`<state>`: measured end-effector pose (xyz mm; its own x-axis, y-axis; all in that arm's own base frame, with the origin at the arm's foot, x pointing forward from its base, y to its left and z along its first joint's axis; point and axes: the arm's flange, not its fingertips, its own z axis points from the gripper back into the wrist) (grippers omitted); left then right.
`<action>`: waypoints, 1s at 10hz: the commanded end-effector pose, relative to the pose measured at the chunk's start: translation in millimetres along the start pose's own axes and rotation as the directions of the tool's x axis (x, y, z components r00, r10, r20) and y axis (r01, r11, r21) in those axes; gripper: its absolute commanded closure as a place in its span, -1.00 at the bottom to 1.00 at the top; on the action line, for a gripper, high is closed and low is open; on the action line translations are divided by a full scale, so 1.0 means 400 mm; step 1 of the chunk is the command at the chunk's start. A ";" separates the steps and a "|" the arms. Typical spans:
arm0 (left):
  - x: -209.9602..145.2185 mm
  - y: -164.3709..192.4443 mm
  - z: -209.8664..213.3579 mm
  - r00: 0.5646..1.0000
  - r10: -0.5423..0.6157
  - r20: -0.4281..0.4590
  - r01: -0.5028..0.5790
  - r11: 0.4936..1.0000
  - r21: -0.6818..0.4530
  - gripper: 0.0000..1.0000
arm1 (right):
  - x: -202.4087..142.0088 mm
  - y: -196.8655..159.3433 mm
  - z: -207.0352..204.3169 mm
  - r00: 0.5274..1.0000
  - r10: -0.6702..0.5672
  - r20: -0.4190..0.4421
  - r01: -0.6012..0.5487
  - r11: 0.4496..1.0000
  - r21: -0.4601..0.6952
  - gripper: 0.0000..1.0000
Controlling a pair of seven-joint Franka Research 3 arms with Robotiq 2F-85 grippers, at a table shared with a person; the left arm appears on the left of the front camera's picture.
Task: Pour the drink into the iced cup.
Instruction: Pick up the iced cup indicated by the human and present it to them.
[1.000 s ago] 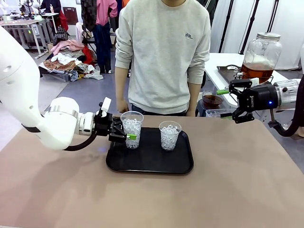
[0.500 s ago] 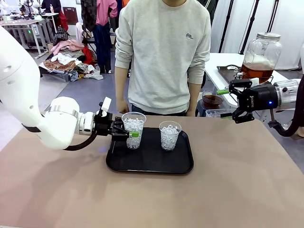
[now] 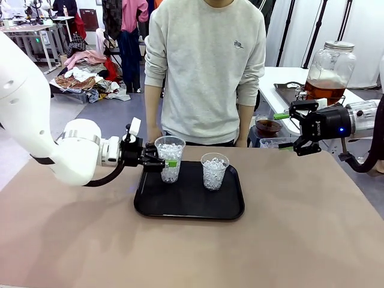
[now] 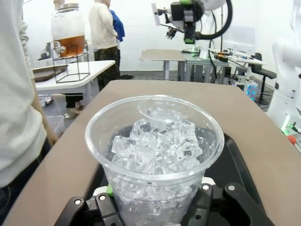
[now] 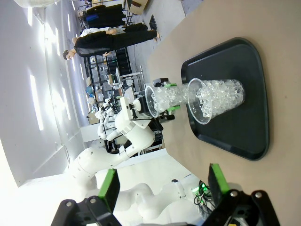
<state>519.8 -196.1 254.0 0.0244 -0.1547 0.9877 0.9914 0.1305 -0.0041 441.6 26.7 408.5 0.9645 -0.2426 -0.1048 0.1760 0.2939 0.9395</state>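
My L tool (image 3: 163, 163) clamped on clear plastic cup of ice (image 3: 170, 157), over flat black tray (image 3: 180, 210). 2nd iced cup (image 3: 214, 171) stands on it. My R tool (image 3: 283, 131) wide, empty. Amber drink (image 3: 324, 91) sits in big lidded glass jar (image 3: 329, 63) on far side counter (image 3: 282, 78). Nil poured yet, whole pour left. Count: 2 cups, 1 tray, 1 jar.

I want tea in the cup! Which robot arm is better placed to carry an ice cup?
Probably the left arm: its jaws are shut on one iced cup. The right arm has open, empty jaws, well off the tray.
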 end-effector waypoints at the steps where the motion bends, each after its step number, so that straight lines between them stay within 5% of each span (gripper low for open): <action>1: 0.085 0.031 -0.026 0.999 0.029 -0.013 -0.028 0.998 0.049 -0.23 | 0.001 0.003 -0.001 1.000 0.002 0.002 -0.002 1.000 0.000 -1.00; 10: 0.280 0.161 -0.088 1.000 0.011 0.006 -0.011 0.999 0.050 -0.23 | 0.001 0.003 -0.001 1.000 0.002 0.002 -0.002 1.000 0.000 -1.00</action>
<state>586.3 -237.1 354.2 0.0296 -0.1549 0.9875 0.9830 0.1835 -0.0007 441.6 26.7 408.5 0.9645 -0.2426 -0.1048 0.1760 0.2939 0.9395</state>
